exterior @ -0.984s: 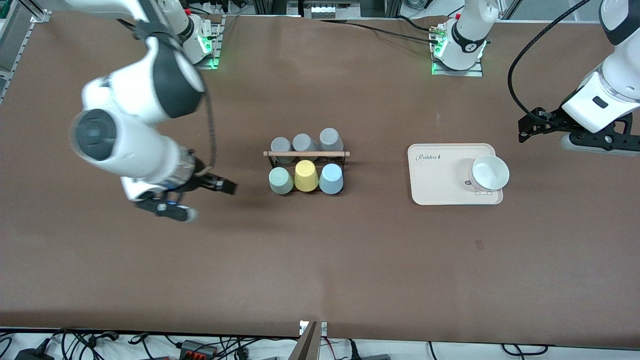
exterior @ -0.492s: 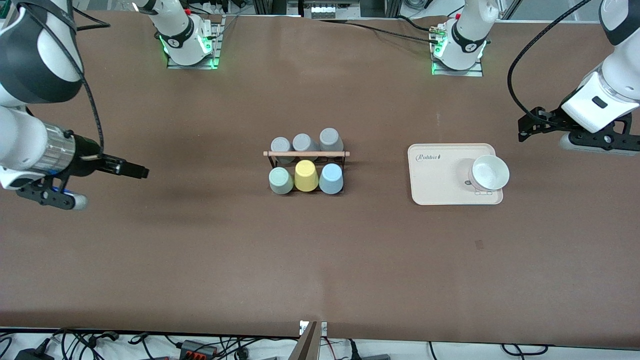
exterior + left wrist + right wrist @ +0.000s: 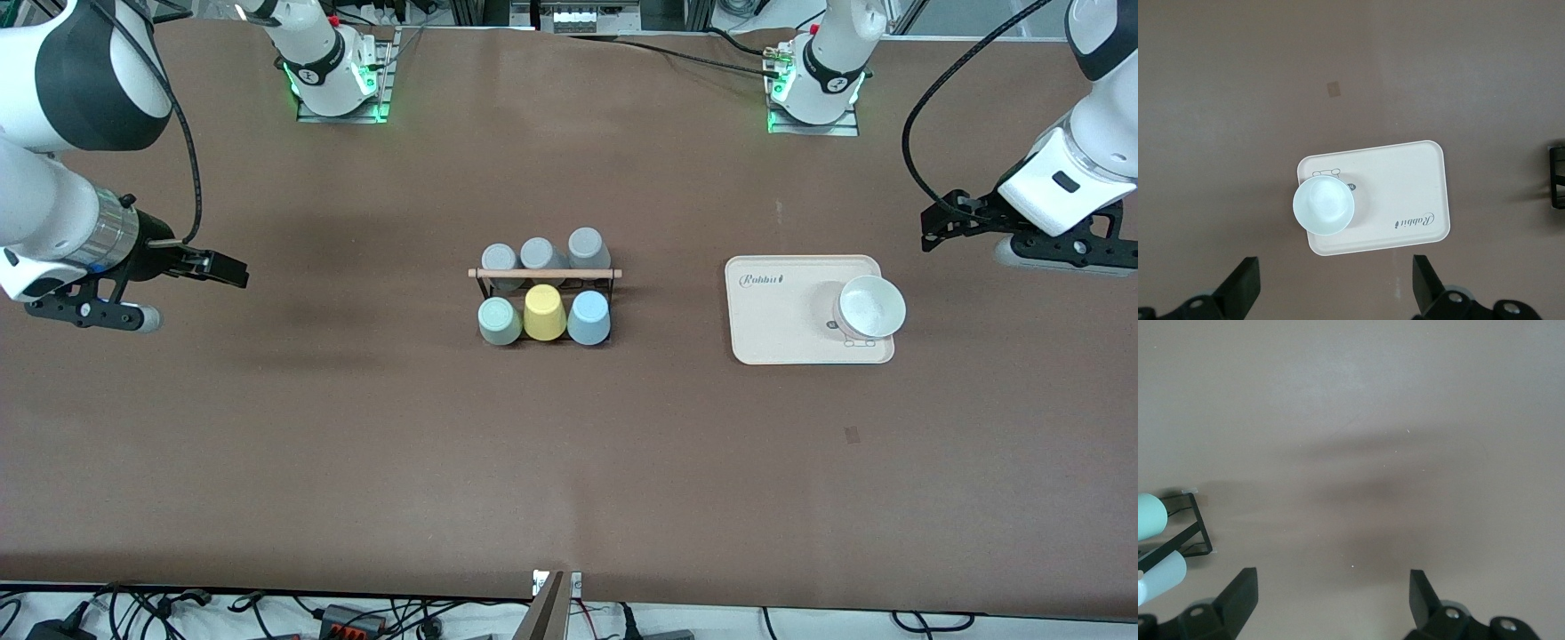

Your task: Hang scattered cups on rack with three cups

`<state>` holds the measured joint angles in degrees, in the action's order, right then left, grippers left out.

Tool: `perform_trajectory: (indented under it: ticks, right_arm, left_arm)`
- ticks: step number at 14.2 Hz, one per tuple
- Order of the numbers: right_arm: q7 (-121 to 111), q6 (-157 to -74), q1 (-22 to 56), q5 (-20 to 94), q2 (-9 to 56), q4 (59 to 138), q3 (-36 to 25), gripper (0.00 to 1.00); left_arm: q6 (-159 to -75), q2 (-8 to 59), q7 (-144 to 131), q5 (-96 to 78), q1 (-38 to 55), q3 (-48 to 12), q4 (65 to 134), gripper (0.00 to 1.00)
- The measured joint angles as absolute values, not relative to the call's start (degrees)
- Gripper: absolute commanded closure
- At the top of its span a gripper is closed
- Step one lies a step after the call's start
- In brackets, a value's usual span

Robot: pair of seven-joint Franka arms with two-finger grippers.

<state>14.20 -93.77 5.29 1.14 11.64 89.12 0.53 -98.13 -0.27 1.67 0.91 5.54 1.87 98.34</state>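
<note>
The black wire rack [image 3: 544, 274] with a wooden dowel stands at the table's middle. The mint green cup [image 3: 500, 321] and the light blue cup [image 3: 589, 317] sit upside down in its nearer row, with a yellow cup [image 3: 544, 312] between them. Three grey cups [image 3: 540, 253] fill the farther row. My right gripper [image 3: 227, 268] is open and empty, over bare table toward the right arm's end; its wrist view [image 3: 1331, 587] shows the mint cup [image 3: 1151, 515] and a rack corner [image 3: 1195, 527]. My left gripper [image 3: 935, 227] waits open and empty [image 3: 1335, 283] at the left arm's end.
A cream rectangular tray [image 3: 773, 311] lies between the rack and the left arm's end, with a white bowl [image 3: 872, 307] on it. The left wrist view shows the tray [image 3: 1405, 193] and bowl [image 3: 1324, 206].
My right arm has drawn away from the rack toward its own end of the table, empty. The cups, the rack and the left arm have not moved.
</note>
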Motion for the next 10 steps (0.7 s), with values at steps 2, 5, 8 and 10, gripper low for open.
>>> perform_trajectory:
  ticks: [2, 5, 8, 10]
  right_arm:
    - [14.1, -95.7, 5.2, 0.7, 10.5, 89.5, 1.2, 0.00]
    - [14.1, -98.0, 2.4, -0.2, 8.2, 89.6, 3.0, 0.00]
    - [13.9, -92.3, -0.1, 0.3, 5.7, 89.6, 3.2, 0.00]
    - [13.8, -92.2, -0.4, 0.5, 4.9, 89.8, 3.2, 0.00]
  left_arm:
    - [-98.1, -0.3, 1.7, 0.9, 5.5, 1.9, 98.3, 0.00]
    - [-98.1, -0.3, 1.7, 0.9, 5.5, 1.9, 98.3, 0.00]
    - [-98.1, -0.3, 1.7, 0.9, 5.5, 1.9, 98.3, 0.00]
    - [-98.1, -0.3, 1.7, 0.9, 5.5, 1.9, 98.3, 0.00]
